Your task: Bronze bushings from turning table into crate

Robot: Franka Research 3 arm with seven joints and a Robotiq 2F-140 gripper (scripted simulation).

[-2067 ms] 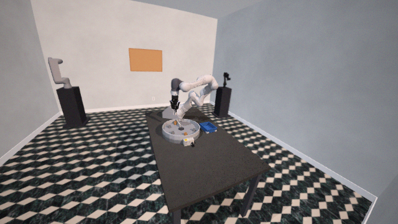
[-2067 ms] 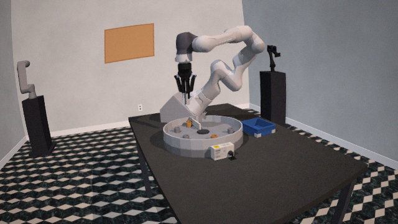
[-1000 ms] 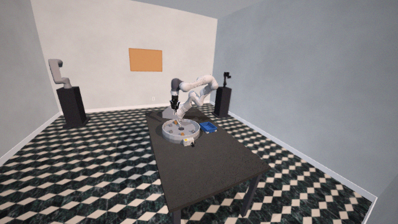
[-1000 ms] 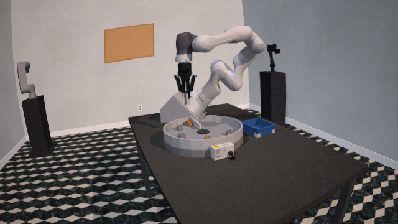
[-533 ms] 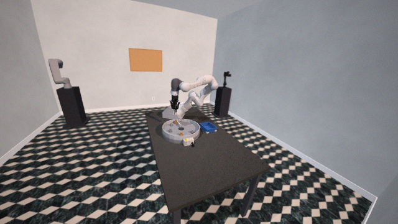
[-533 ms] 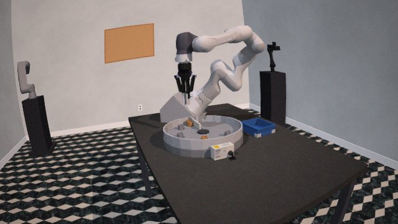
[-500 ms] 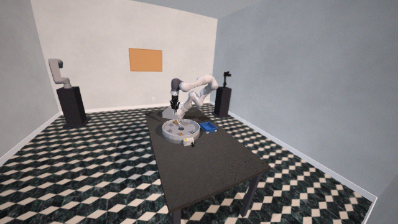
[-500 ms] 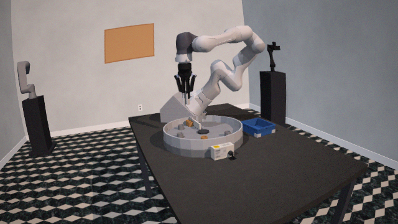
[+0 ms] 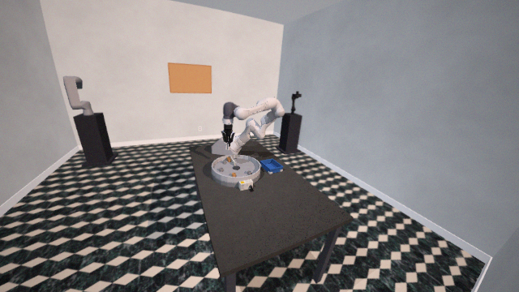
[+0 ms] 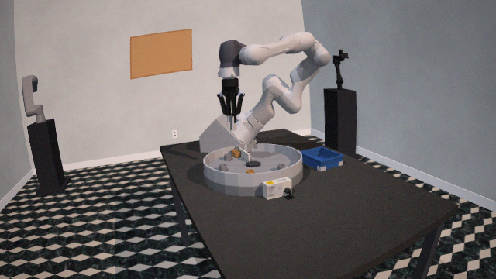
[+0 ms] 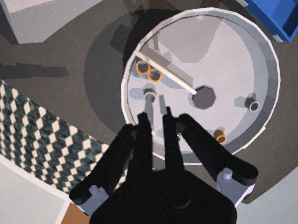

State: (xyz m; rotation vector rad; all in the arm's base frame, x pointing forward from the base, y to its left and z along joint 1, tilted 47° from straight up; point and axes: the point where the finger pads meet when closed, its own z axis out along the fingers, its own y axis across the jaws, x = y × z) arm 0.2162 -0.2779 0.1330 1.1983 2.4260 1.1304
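The round grey turning table stands on the dark table. Two bronze bushings lie together against a white bar on its far left part. A third bronze bushing lies near the front rim. Steel bushings lie apart on the disc. The blue crate stands right of the turning table. My gripper hangs high above the disc's left part, fingers slightly apart, nothing between them.
A dark hub marks the disc's centre. A white control box sits at the turning table's front. A grey wedge block stands behind it by the arm's base.
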